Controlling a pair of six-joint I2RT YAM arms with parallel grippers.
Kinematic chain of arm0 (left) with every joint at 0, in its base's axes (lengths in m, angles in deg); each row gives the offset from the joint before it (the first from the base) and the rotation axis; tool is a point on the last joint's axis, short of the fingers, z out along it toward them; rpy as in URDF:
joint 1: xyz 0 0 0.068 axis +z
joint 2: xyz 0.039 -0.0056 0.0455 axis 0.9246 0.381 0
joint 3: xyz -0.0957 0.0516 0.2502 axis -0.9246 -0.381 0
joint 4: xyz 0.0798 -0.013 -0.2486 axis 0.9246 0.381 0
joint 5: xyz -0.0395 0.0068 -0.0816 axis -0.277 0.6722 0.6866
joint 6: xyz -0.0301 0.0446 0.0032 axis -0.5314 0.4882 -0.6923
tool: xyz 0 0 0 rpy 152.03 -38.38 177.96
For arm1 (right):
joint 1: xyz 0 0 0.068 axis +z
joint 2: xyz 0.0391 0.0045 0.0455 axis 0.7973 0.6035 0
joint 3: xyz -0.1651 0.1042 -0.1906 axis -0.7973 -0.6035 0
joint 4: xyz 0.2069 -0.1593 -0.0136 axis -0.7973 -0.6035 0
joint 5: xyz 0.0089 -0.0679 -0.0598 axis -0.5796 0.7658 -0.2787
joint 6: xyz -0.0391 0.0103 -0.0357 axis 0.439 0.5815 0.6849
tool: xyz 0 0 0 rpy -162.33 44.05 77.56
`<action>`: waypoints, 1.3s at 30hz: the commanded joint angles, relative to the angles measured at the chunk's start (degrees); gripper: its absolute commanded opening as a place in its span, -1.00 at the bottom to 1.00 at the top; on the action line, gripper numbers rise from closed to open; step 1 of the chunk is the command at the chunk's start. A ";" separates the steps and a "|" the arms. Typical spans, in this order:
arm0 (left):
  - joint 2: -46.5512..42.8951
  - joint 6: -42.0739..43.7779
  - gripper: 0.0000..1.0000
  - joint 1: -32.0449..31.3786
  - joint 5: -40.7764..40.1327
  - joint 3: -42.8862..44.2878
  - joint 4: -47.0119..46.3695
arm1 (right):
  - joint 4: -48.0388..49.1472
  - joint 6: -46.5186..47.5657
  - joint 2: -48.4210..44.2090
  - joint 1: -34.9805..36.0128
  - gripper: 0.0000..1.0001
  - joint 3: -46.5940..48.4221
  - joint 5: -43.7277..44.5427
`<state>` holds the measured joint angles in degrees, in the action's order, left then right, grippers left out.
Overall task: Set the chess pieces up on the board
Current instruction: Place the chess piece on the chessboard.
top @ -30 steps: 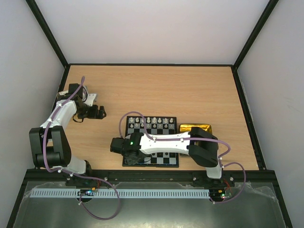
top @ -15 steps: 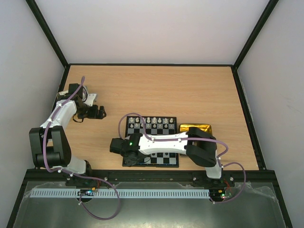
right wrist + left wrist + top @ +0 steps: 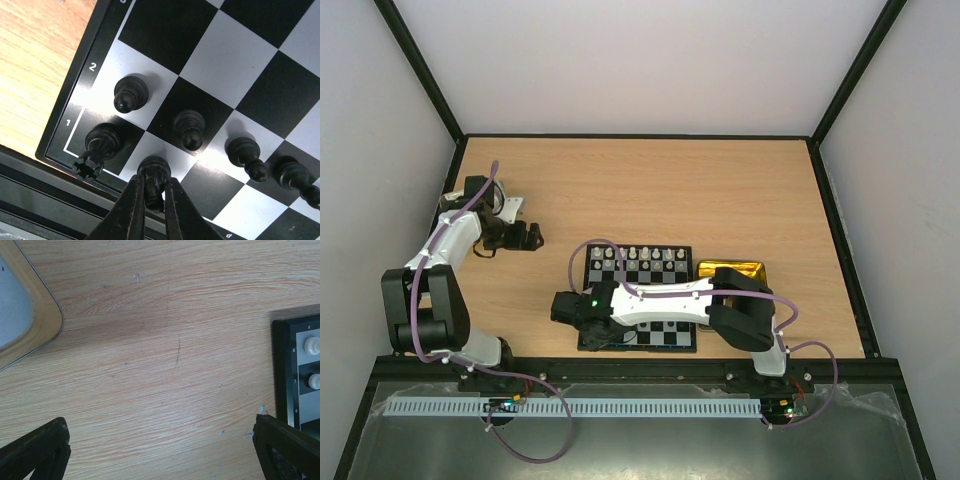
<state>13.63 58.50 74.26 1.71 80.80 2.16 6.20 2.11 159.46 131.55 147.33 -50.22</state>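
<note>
Fingers (image 3: 134,205) of the right gripper (image 3: 154,184) are pinching the head of a black piece (image 3: 154,167), pressed almost together around it. They are holding it upright on the white square in the near row of the board (image 3: 215,55), just beside the corner rook (image 3: 102,140). That square is probably the piece's home, which would explain the grip from straight above, but the fingers are hiding its shape and I cannot tell what it is. Two black pawns (image 3: 131,93) are standing in the second row, close ahead of it, and more black pieces (image 3: 247,155) are lining up along the same row toward the board's right side. White pieces (image 3: 638,258) are filling the board's far rows.

Room is tight. The board's near border is running directly under the wrist, the rook is crowding one side and the pawns the front, so straight up looks like the only safe way out.

Off the board's left edge, the left gripper (image 3: 160,455) is hanging over the bare table (image 3: 150,340) with its fingers spread wide, holding nothing and well apart from the work.
</note>
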 commanded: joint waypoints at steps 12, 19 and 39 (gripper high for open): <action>-0.98 -0.29 0.98 -0.20 0.47 0.14 0.39 | -2.30 -0.35 0.07 -0.28 -0.61 0.72 1.53; -1.05 -0.20 0.98 -0.27 0.47 0.04 0.40 | -2.42 -0.51 -1.26 -0.36 -0.62 0.62 2.02; -0.66 -0.20 0.98 -0.32 0.39 0.02 0.30 | -2.88 0.08 -4.02 -0.28 -0.61 1.09 2.29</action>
<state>13.63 58.50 74.26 1.71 80.80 2.16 5.74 2.11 157.84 131.49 147.33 -49.44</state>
